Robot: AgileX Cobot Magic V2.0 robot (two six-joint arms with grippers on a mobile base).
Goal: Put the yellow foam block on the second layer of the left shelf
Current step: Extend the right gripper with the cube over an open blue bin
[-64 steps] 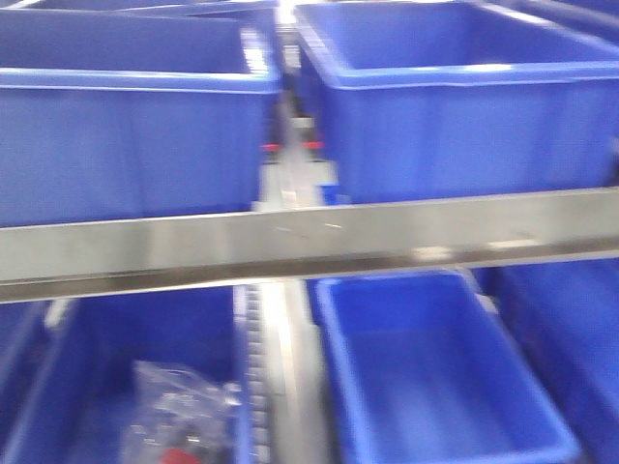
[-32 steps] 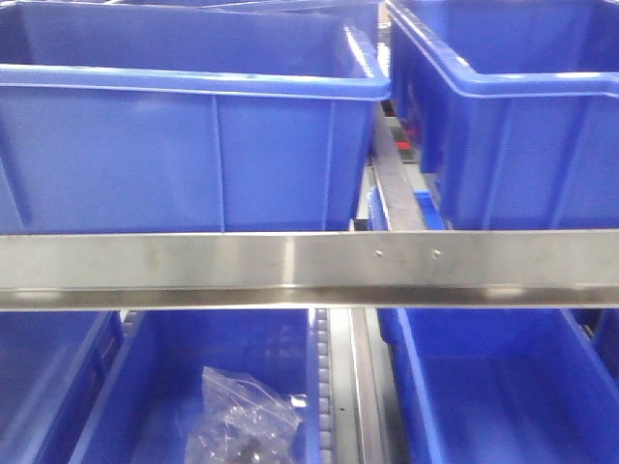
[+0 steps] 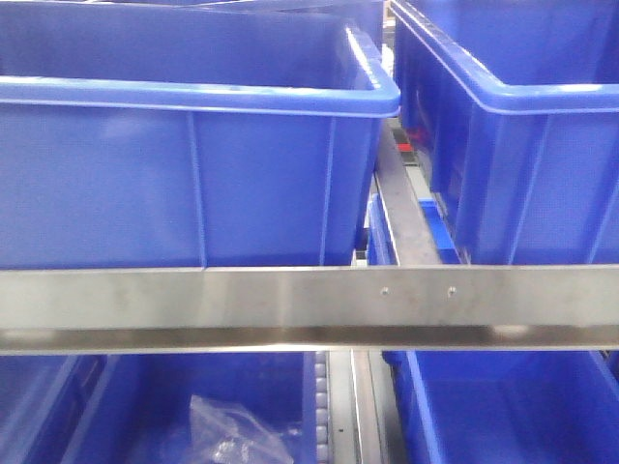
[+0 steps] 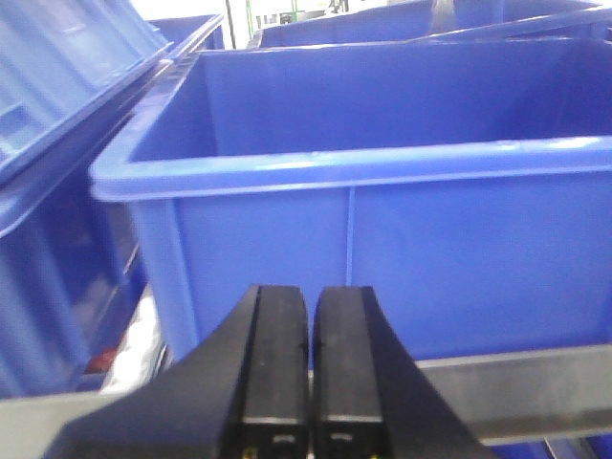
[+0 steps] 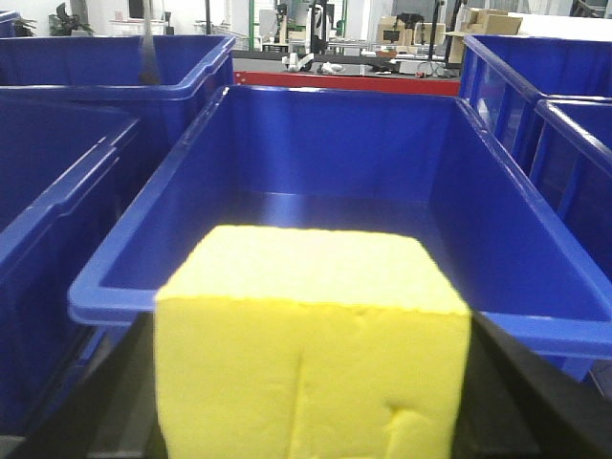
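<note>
The yellow foam block (image 5: 311, 277) fills the lower middle of the right wrist view. My right gripper (image 5: 311, 392) is shut on it, with black fingers (image 5: 540, 406) showing at both sides. Just beyond the block stands an empty blue bin (image 5: 335, 143) with its rim close to it. My left gripper (image 4: 310, 320) is shut with nothing between its fingers, low in the left wrist view. It faces the front wall of another blue bin (image 4: 430, 258) above a steel shelf rail (image 4: 545, 382). Neither gripper nor the block shows in the front view.
In the front view a steel shelf rail (image 3: 309, 295) crosses the picture. Two blue bins, left (image 3: 193, 184) and right (image 3: 522, 155), stand above it with a roller track (image 3: 401, 208) between them. Below the rail, a lower bin holds a clear plastic bag (image 3: 232, 440).
The front view has shifted left, so the gap between the upper bins now lies further right. The rail sits lower in the picture and the bins look larger.
</note>
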